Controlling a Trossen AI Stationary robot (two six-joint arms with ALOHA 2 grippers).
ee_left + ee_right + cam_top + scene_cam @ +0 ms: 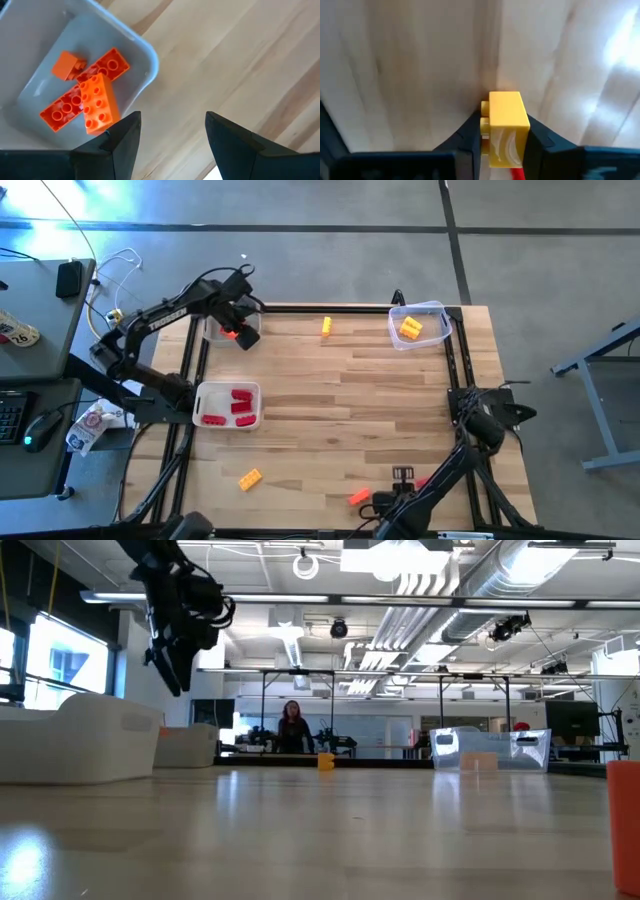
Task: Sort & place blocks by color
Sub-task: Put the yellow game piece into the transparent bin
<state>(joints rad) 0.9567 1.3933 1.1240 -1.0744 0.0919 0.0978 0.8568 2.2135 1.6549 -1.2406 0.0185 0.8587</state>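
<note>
While right tool (502,137) clamps yellow block (506,125), left tool (172,145) hangs apart over orange tray (145,55).

Grey floor (330,250), desk (30,310) at side, exposed ducts (480,580), ceiling lights

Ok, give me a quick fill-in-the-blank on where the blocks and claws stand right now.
1. The right claw is shut on a ____ block.
2. The left claw hangs open over the tray that holds ____ blocks.
3. The other tray holds only ____ blocks.
4. The tub holds ____ blocks.

Missing words: yellow; orange; red; yellow
</note>
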